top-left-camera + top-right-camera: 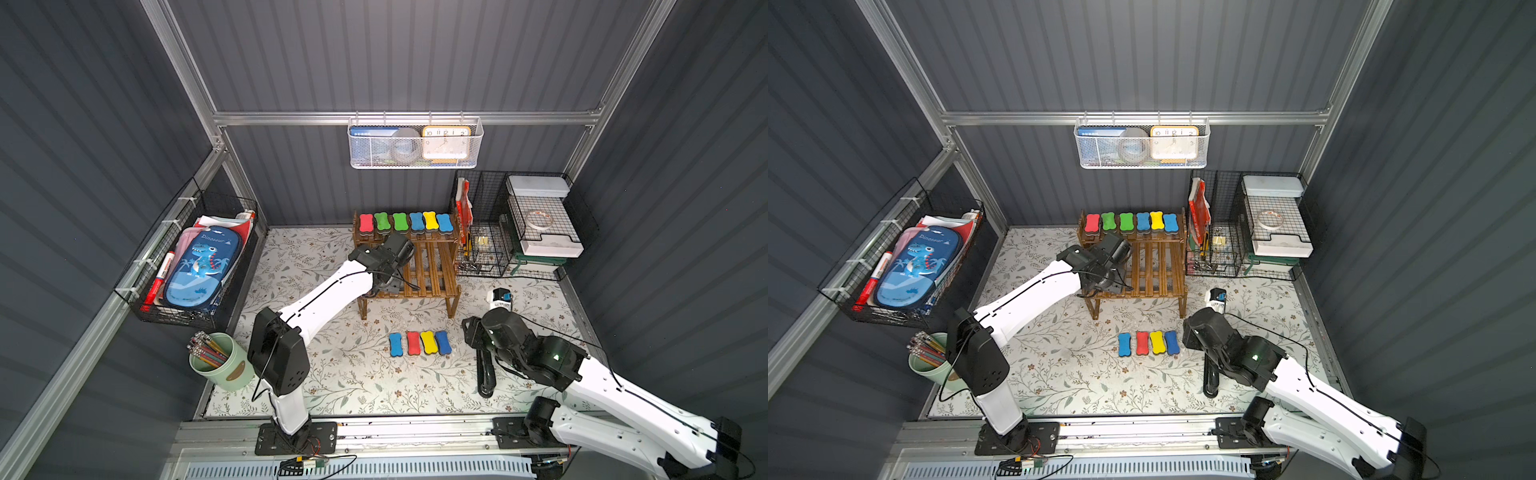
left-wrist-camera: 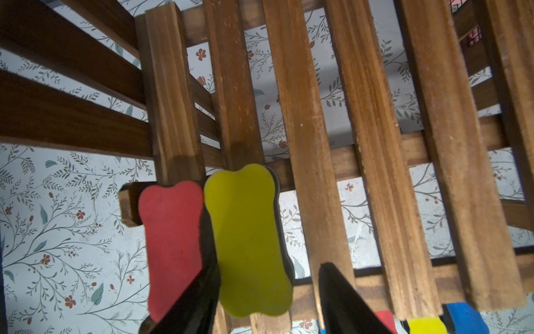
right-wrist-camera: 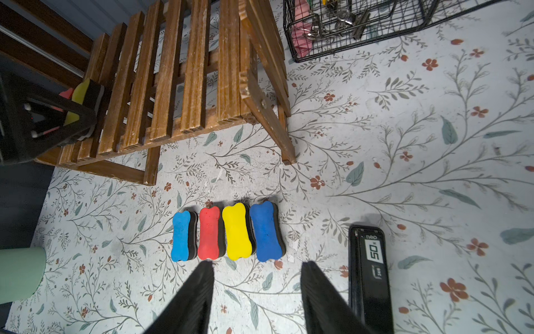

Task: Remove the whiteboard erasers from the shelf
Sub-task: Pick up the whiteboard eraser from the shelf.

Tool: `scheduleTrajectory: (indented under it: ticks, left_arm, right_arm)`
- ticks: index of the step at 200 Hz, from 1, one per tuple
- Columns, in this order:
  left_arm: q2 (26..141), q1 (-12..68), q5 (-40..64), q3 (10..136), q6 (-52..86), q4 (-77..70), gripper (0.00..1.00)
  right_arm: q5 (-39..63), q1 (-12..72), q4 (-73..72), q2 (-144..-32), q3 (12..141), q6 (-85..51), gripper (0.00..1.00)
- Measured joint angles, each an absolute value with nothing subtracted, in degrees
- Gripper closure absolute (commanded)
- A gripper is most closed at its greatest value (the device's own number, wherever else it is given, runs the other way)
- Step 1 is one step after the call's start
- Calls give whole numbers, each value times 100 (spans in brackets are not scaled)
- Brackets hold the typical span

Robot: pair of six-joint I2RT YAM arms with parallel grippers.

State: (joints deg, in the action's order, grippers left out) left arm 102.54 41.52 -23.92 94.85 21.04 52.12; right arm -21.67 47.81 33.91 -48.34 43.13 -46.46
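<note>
At the seven-o'clock corner of the shelf (image 1: 434,270) the left gripper (image 2: 267,266) straddles a yellow eraser (image 2: 248,240), jaws open — next, I'd say, pinch and lift — right gripper (image 3: 258,267) open, idle.

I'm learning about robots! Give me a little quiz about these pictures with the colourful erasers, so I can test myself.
1. How many erasers sit on the top tier of the shelf?
2. True or false: the right claw is open with nothing between its jaws.
3. Which colour eraser sits between the jaws of the left claw? A red, B yellow, C green.
Key: 1. six. 2. true. 3. B, the yellow eraser.
</note>
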Motion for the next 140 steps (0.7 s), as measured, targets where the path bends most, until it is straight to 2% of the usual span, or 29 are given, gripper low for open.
scheduleTrajectory:
  ticks: [21, 44, 84, 140]
  left_arm:
    - [10254, 4152, -2432, 9441, 2086, 5207, 46]
    - [10259, 4132, -2451, 9432, 2067, 5214, 36]
    - [10274, 4125, -2449, 9432, 2073, 5214, 40]
    - [10276, 4125, -2451, 9437, 2045, 5212, 38]
  right_arm:
    - [-2167, 4772, 3389, -4834, 4313, -4648, 47]
    - [-2167, 4766, 3389, -4825, 4313, -4652, 47]
    - [-2167, 4755, 3389, -4779, 4313, -4663, 47]
    - [-2167, 4744, 3389, -4764, 4311, -4665, 47]
